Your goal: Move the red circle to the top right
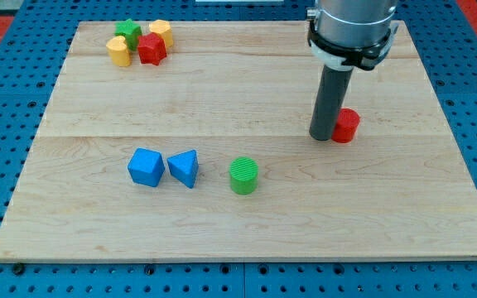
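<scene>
The red circle (347,125) is a short red cylinder right of the board's middle. My tip (322,136) stands against its left side, touching or nearly touching it. The dark rod rises from there to the arm's grey collar at the view's top. The rod hides the circle's left edge.
A wooden board (238,223) lies on a blue pegboard. At the top left cluster a green star (127,31), a red star (151,49) and two yellow blocks (119,51) (161,32). Lower left are a blue cube (146,167), a blue triangle (184,168) and a green circle (243,175).
</scene>
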You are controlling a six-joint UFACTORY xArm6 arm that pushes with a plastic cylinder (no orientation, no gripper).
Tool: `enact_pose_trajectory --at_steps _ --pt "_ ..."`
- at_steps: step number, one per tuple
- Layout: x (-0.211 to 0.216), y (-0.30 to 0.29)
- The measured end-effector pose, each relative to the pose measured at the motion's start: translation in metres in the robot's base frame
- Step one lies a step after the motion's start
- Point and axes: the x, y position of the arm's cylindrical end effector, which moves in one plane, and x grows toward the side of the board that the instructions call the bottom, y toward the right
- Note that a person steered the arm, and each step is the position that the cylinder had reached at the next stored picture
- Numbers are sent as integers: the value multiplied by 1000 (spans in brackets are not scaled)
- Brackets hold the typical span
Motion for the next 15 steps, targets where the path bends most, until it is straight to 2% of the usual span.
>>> enact_pose_trajectory --at_steps 1,2,3,4,5,7,9,11,12,13,14,15 --pt "31 3" --pt "33 41" --pt "18 64" --pt "26 85" --pt "17 98" --pt "7 54" --pt "-37 70" --pt "-1 67" --pt "-18 4" --pt "-41 -8" --pt "-25 -48" --pt "-37 -42"
